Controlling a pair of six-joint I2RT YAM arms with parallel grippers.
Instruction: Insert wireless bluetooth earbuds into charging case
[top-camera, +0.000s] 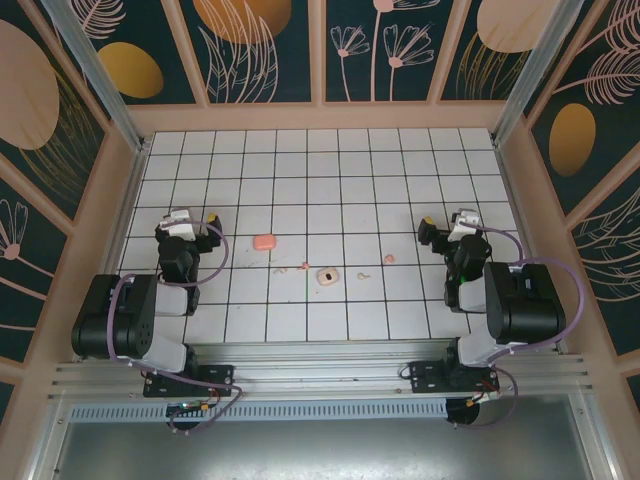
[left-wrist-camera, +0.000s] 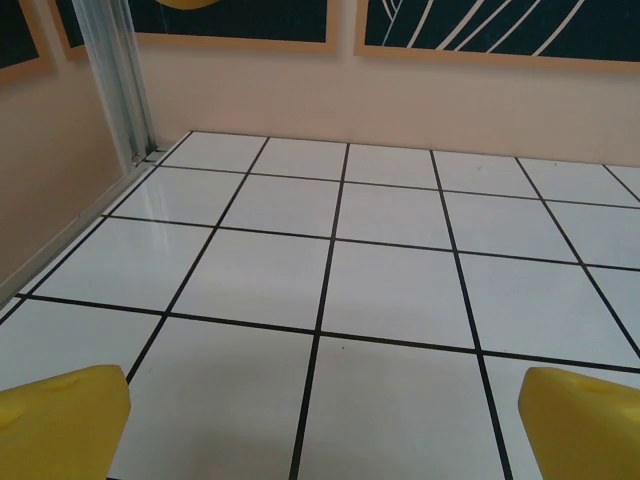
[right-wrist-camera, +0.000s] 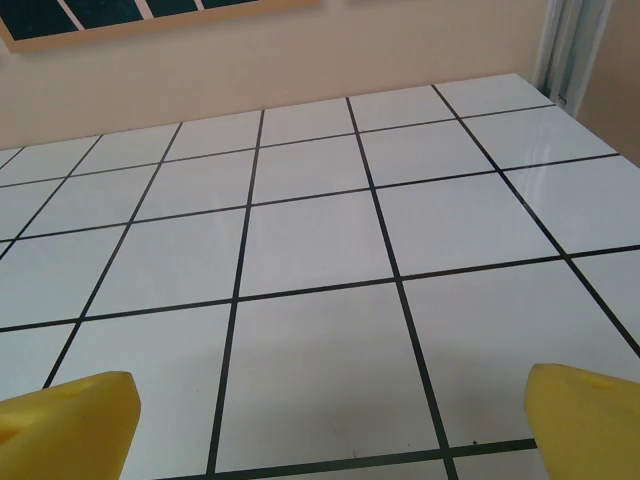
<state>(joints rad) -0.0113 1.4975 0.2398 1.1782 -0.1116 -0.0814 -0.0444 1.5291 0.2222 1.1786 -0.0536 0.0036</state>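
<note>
Overhead: earbuds (top-camera: 390, 258), open case (top-camera: 326, 275), pink lump (top-camera: 264, 242) mid-counter (top-camera: 340, 180).
Wrist views: both jaws wide apart, empty, over white tiles (left-wrist-camera: 400, 290).
Room: floral wall panels (top-camera: 250, 45).

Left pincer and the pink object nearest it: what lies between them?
Nothing but bare white tile separates the left pincer from the pink object, as the top external view shows.

Prob. lab test booth: alu frame (top-camera: 320, 375), printed wall panels (top-camera: 250, 50), tiled tabletop (top-camera: 320, 180).
</note>
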